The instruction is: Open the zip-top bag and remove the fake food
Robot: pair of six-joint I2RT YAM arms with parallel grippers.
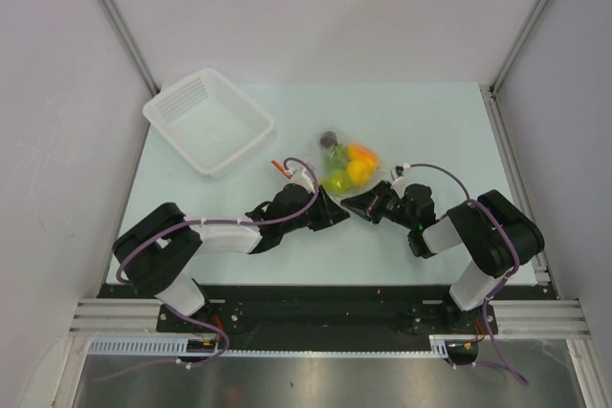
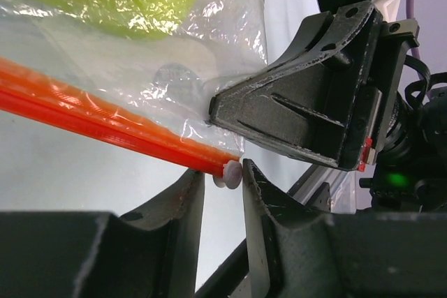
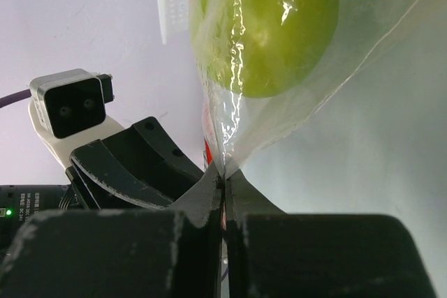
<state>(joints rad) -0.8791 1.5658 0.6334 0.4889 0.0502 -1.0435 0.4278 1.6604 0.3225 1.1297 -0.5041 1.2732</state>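
The zip-top bag (image 1: 346, 167) lies mid-table, clear and crinkly, holding the fake food: a green pear (image 1: 337, 180), a yellow fruit (image 1: 360, 171), an orange piece (image 1: 363, 152) and a dark round piece (image 1: 327, 138). My right gripper (image 3: 223, 176) is shut on a top corner of the bag (image 3: 279, 102), just below the green pear (image 3: 272, 40). My left gripper (image 2: 223, 179) stands with a narrow gap between its jaws. The white slider (image 2: 228, 172) at the end of the red-orange zip strip (image 2: 105, 120) sits at its fingertips, touching the right finger. The two grippers nearly meet at the bag's near edge.
A white slotted basket (image 1: 167, 102) stands at the back left of the table. The right gripper's black body (image 2: 300, 116) fills the right side of the left wrist view, very close. White walls enclose the table on three sides.
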